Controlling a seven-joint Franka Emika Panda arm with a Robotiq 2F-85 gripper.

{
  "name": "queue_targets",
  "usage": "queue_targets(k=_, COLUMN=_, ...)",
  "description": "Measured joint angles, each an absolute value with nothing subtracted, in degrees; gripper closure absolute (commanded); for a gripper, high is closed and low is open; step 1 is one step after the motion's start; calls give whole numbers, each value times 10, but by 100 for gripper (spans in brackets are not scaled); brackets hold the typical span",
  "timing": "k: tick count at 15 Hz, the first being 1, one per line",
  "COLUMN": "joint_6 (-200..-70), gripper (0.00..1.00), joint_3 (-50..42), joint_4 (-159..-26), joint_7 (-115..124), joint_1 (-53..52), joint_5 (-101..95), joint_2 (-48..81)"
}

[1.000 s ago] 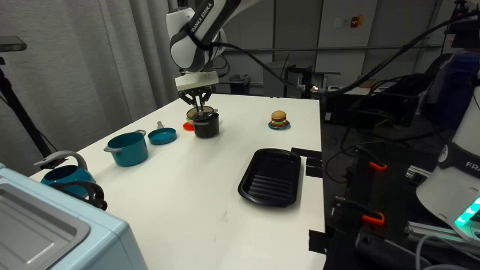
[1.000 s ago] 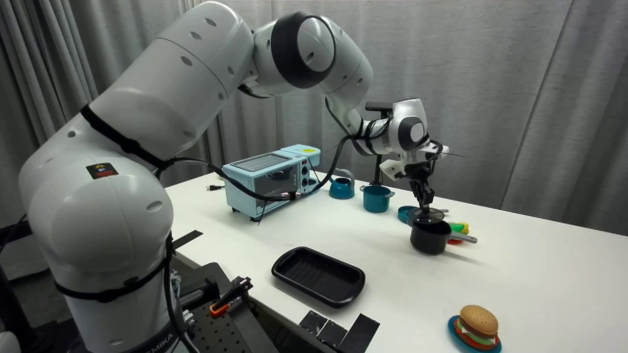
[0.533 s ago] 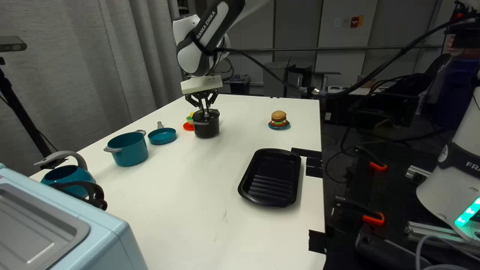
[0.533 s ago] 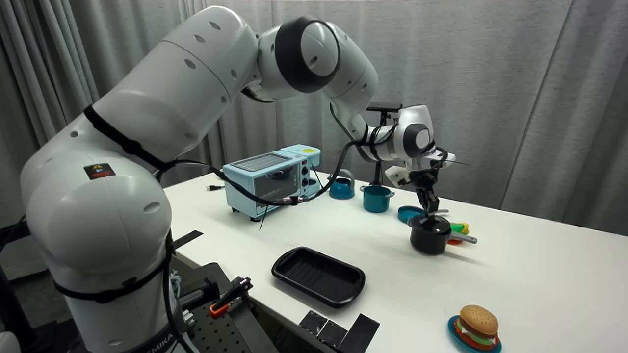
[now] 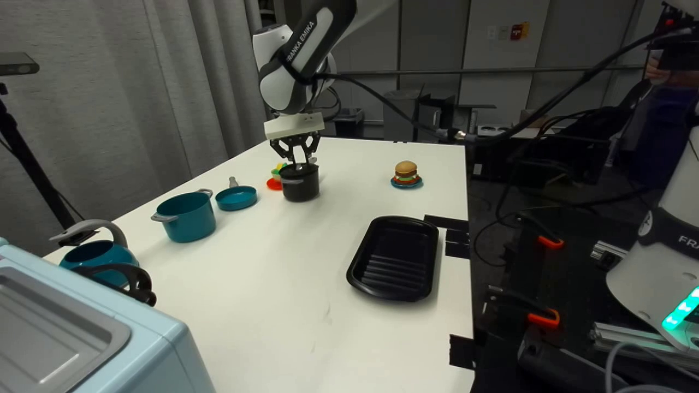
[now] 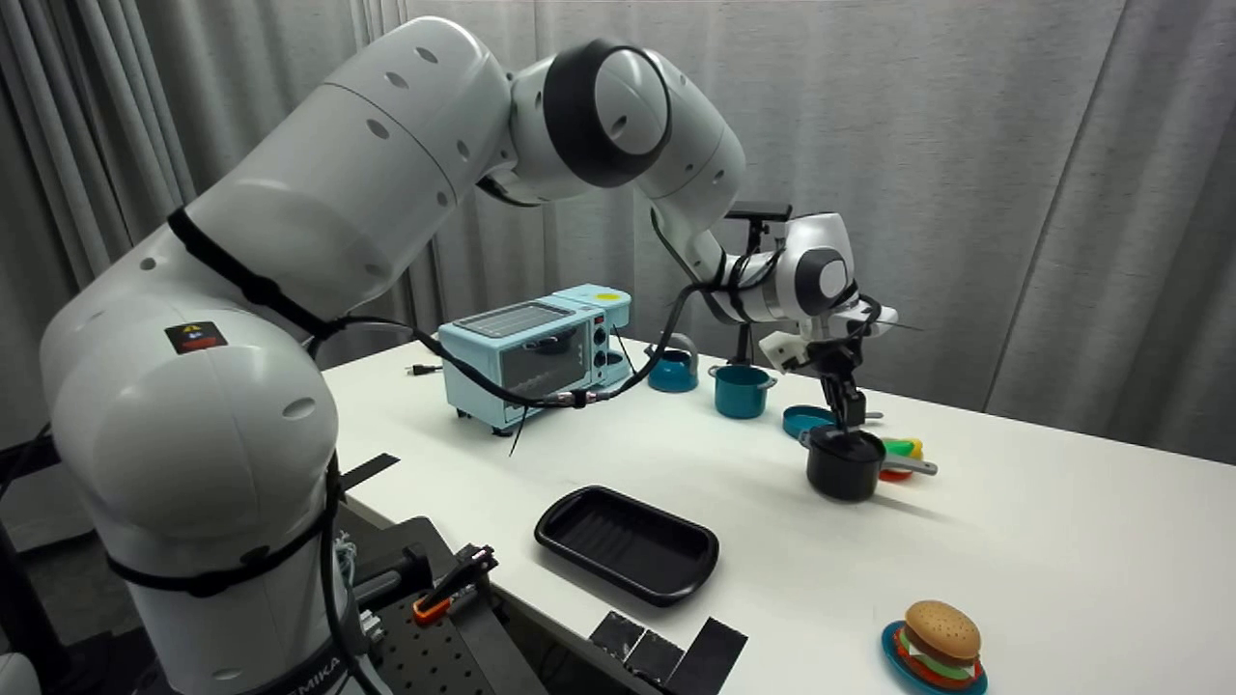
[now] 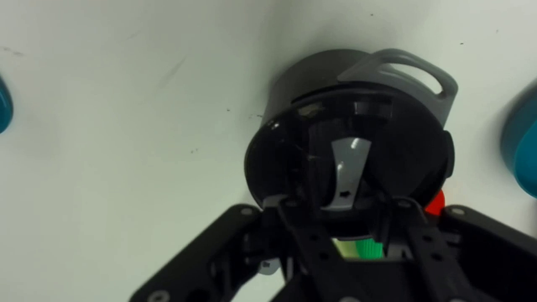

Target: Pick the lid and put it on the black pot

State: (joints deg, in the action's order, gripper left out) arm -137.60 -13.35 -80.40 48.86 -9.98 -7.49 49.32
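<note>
The black pot [image 5: 301, 188] stands upright on the table in both exterior views [image 6: 838, 480], with its dark side wall showing in the wrist view [image 7: 310, 75]. The lid [image 7: 402, 147], a glossy dark disc with a grey strap handle [image 7: 351, 163], lies over the pot's mouth; it also shows in an exterior view [image 6: 848, 445]. Whether it is fully seated I cannot tell. My gripper [image 5: 301, 161] is right above the lid, also in an exterior view [image 6: 852, 423]. Its fingers stand apart on both sides of the strap handle in the wrist view [image 7: 344, 188].
A red plate [image 5: 274, 184] with green and yellow food is close beside the pot. A teal pan [image 5: 236, 198], teal pot [image 5: 188, 218] and kettle [image 5: 101, 256] line the curtain side. A grill pan [image 5: 396, 256], burger [image 5: 406, 172] and toaster oven [image 6: 531, 352] stand farther off.
My gripper has moved down with the lid, which went from tilted above the pot to lying over its mouth. In the last half second the fingers have spread apart.
</note>
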Motion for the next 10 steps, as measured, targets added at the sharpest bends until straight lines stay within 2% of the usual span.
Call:
queue_targets(k=4, joint_6=-1379, gripper=1, joint_3=-137, joint_4=-803, joint_7=489, joint_1=-100, joint_5=-77, joint_2=499)
queue_targets(k=10, joint_6=-1380, gripper=0, joint_3=-140, joint_4=-800, joint_7=489, joint_1=-100, joint_5=-77, joint_2=504)
